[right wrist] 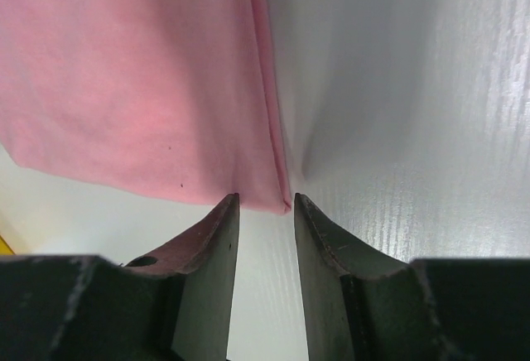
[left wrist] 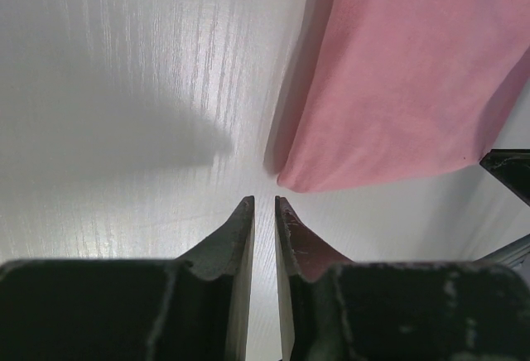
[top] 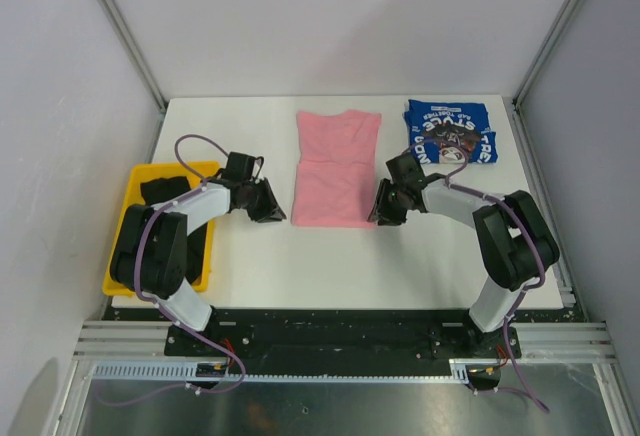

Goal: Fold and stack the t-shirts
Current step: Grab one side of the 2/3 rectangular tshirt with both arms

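Both sets of jaws are empty, left gripper [left wrist: 263, 202] parted a slit, right gripper [right wrist: 265, 199] wider, each at a near corner of the pink t-shirt [left wrist: 397, 71], which lies toward one and eleven o'clock respectively, lengthwise toward twelve.

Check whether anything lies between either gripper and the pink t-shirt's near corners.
Nothing visible does. The left gripper faces the pink t-shirt's near left corner across a sliver of bare table. The right gripper sits right at its near right corner. The left is nearly shut, the right part open, and both are empty.
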Robot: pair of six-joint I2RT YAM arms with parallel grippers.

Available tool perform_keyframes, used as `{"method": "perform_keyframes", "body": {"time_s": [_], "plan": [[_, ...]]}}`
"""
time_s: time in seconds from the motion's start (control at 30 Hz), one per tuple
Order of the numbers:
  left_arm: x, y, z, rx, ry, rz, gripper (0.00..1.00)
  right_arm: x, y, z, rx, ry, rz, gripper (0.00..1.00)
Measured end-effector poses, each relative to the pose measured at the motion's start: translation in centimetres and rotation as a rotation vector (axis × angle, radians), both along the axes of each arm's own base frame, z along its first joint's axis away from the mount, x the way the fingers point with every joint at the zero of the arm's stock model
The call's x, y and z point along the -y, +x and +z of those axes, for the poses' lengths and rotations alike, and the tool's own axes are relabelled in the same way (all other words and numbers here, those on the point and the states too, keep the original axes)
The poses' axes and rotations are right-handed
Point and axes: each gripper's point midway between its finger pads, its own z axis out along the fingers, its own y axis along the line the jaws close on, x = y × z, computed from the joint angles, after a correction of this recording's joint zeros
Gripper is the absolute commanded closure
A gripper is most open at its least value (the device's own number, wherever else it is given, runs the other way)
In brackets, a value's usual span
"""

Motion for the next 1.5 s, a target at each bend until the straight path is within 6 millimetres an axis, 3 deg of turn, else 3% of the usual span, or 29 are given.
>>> {"method": "perform_keyframes", "body": {"time_s": [0.37,0.6,0.77,0.97,1.5], "plan": [[0.4,-0.2,-0.1,0.000,-0.003,-0.006,0.80,-0.4,-0.5,-1.0,-0.016,-0.026,-0.006,0.65],[1.0,-0.6,-0.4,-0.001,0.012,-0.019,0.78,-0.2,-0.4,-1.3,-0.019,-0.035,-0.018,0.85],[1.4,-1.0,-1.3,-0.023,0.025,-0.034,0.76,-0.2,-0.2,-1.3,-0.020,-0.028,-0.026,0.93],[1.9,-1.5,-2.4,-0.055,0.035,-0.049,0.74,0.0,-0.1,-1.3,-0.028,-0.016,-0.034,0.95],[3.1,-1.0,-2.3,-0.041,0.017,-0.063,0.74,0.2,0.2,-1.4,-0.033,-0.003,-0.041,0.96]]}}
